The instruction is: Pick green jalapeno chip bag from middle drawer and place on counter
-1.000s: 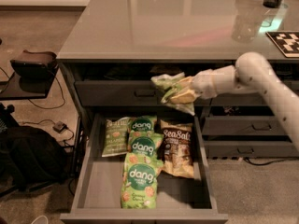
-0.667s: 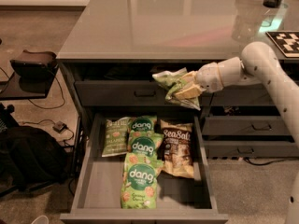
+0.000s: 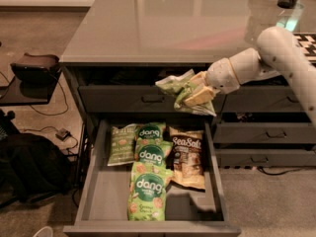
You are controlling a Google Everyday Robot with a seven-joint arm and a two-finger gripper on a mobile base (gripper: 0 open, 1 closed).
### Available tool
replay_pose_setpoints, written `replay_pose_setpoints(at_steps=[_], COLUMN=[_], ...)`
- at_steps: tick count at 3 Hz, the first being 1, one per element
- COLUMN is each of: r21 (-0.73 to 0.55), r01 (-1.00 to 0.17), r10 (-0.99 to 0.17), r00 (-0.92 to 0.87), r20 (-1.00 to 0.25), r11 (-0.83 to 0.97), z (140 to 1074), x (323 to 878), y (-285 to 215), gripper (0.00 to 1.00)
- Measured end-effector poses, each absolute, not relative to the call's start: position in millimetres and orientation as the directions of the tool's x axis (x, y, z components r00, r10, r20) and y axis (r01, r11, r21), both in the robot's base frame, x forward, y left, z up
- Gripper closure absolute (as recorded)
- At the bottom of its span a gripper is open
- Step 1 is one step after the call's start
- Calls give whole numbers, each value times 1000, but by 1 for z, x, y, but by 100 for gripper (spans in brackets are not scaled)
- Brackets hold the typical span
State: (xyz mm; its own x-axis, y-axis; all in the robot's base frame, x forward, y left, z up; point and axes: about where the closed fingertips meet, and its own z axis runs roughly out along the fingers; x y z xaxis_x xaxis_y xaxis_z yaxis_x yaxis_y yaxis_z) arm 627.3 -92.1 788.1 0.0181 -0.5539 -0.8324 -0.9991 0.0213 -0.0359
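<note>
Green jalapeno chip bag [image 3: 174, 85] is out of the middle drawer [image 3: 95, 181] and in the air, pinched in the claw [image 3: 196, 98].

Nearest, toward the drawer's front edge, a dang bag [image 3: 146, 189] lies lengthwise. Behind it come two more dang bags [image 3: 150, 154], a Sea Salt bag [image 3: 187, 157] along the right wall and, at the back left corner, a second green jalapeno chip bag [image 3: 120, 143] lying flat.

The held bag hangs above the drawer's back edge, in front of the closed top drawer front [image 3: 123, 98]. It is just under the front edge of the surface [image 3: 163, 28], roughly midway along that edge. The claw's fingers [image 3: 204, 93] press on the bag's right half, crumpling it.

Over the last second the bag has crept upward only a little, while the arm's elbow [image 3: 276, 41] has lifted clearly and now stands above the surface's front edge. I judge the pick done and the lift under way. The bag has yet to clear that edge before it can be carried over and set down.

Its long axis runs roughly left to right, along the front edge, tilted so the free left end sits higher and the gripped right end droops. The free end points left, away from the arm.

Beyond, the glossy surface stretches to its far edge, with a checkered board [image 3: 307, 42] at the right edge.
</note>
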Motion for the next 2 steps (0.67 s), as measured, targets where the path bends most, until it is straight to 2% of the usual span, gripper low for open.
replay_pose_setpoints(at_steps=[1, 2], r21=[-45, -35], r01=[-999, -999], r10=[-595, -599], r00=[25, 25], r20=[-803, -800], r11=[18, 4], z=[804, 799], x=[598, 594], y=[-76, -71], gripper=[100, 100])
